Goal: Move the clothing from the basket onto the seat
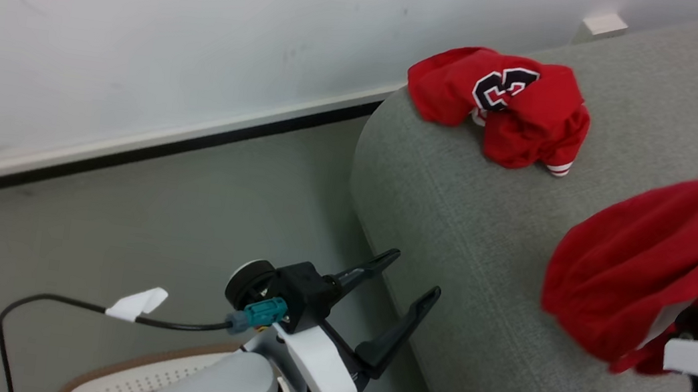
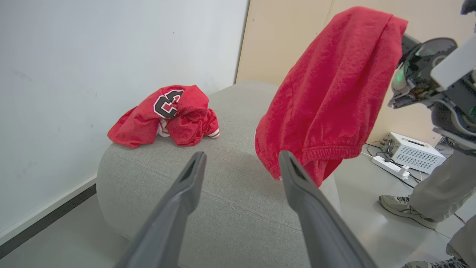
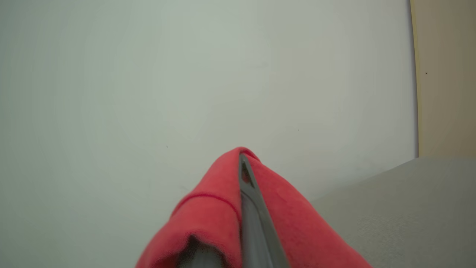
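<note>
The grey seat (image 1: 484, 241) (image 2: 230, 193) (image 3: 409, 208) fills the right of the head view. A crumpled red jersey (image 1: 522, 111) (image 2: 167, 115) with a dark number patch lies on its far corner. My right gripper (image 3: 241, 156) is shut on a plain red garment (image 1: 650, 263) (image 2: 334, 85) (image 3: 212, 208), which hangs draped over its fingers above the seat's near right part. My left gripper (image 1: 414, 273) (image 2: 242, 154) is open and empty, beside the seat's left edge. A bit of the white perforated basket (image 1: 163, 377) with its brown rim shows under my left forearm.
A white wall with a dark baseboard (image 1: 146, 149) runs behind the seat. A black cable (image 1: 72, 304) loops off my left wrist. Beyond the seat, a person's legs and shoe (image 2: 405, 208) stand by a power strip (image 2: 390, 167) and a white box (image 2: 412, 150).
</note>
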Motion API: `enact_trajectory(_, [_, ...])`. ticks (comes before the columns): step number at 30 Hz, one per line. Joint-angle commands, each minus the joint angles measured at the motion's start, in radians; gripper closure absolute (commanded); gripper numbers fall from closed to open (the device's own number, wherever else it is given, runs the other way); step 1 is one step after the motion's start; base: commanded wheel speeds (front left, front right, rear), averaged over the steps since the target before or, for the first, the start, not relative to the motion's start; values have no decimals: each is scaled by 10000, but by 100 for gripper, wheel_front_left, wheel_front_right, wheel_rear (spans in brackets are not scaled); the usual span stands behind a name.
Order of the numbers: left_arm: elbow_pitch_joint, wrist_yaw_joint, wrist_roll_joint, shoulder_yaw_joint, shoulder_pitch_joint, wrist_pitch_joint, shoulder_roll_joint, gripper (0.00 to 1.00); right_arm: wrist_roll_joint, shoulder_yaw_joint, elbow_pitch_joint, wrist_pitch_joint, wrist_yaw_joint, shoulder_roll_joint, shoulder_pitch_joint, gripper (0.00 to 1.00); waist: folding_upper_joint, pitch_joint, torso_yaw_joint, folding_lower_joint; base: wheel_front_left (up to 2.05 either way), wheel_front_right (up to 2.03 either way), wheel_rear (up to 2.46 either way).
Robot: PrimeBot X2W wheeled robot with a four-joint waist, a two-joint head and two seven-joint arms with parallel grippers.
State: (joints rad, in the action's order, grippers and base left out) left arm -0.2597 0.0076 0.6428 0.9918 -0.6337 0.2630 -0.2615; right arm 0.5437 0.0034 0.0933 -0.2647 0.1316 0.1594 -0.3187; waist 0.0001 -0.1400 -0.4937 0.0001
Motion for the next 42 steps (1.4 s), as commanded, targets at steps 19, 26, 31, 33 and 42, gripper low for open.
enact_trajectory(19, [89, -91, -403, 81, -985, -481, -296, 0, -885, -2085, 2969, 6, -19, 2517, -4462, 100, -1, -2914, 1814, -1, 0, 0, 0])
enact_trajectory(26, [103, -67, -436, 47, -1192, -524, -406, 0, -2646, -1753, 6390, 485, -21, 3340, -5331, 100, -1, -3382, 2329, -1, 0, 0, 0])
enact_trajectory(31, [-15, -58, -315, 7, -1160, -411, -323, 0, -3481, -1395, 8871, 1607, -21, 3417, -5692, 78, -1, -3364, 2553, -1, 0, 0, 0])
enact_trajectory(33, [-76, -83, -278, 16, -1123, -391, -281, 0, -3609, -1251, 9551, 1891, -21, 3465, -5817, 67, -1, -3310, 2592, -1, 0, 0, 0])
enact_trajectory(42, [-466, -136, -30, -94, -721, -181, -218, 0, -3345, 377, 10501, 2334, -21, 3101, -5900, 0, -1, -2444, 2353, -1, 0, 0, 0])
